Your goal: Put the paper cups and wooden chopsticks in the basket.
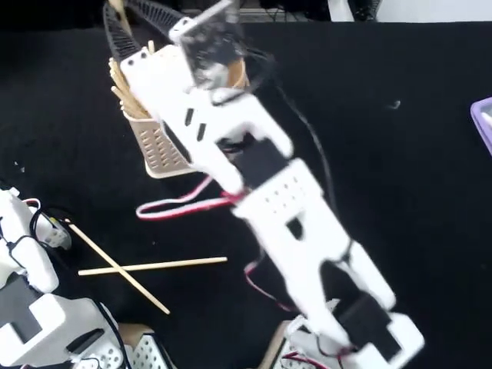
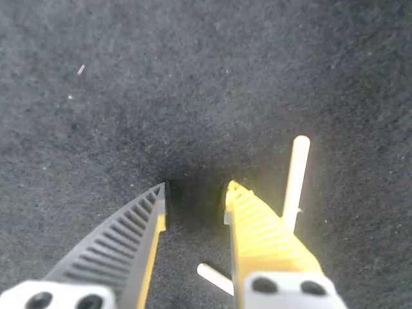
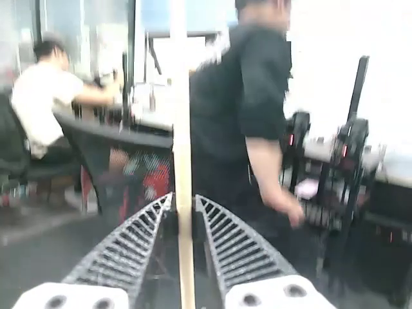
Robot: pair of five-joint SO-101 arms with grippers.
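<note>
The right gripper (image 3: 183, 198) pinches one chopstick (image 3: 182, 129) between its jaws beside the basket (image 1: 157, 150), which already holds several sticks (image 1: 123, 84). Two chopsticks (image 1: 154, 266) still to be collected lie on the table (image 1: 384, 192) by the left gripper (image 2: 196, 187), its jaws spread.

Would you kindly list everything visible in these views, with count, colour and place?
table: one, black.
basket: one, beige, far left of the table.
bundled chopsticks: several, pale wood, standing in the basket.
loose chopsticks: two, pale wood, crossed on the table.
held chopstick: one, pale wood, upright, clamped.
paper cup: apparently one, tan, at the basket, half hidden.
purple object: one, table's right edge.
left gripper: one, grey-yellow, open, above loose chopsticks.
right gripper: one, grey, shut on the held chopstick.
</note>
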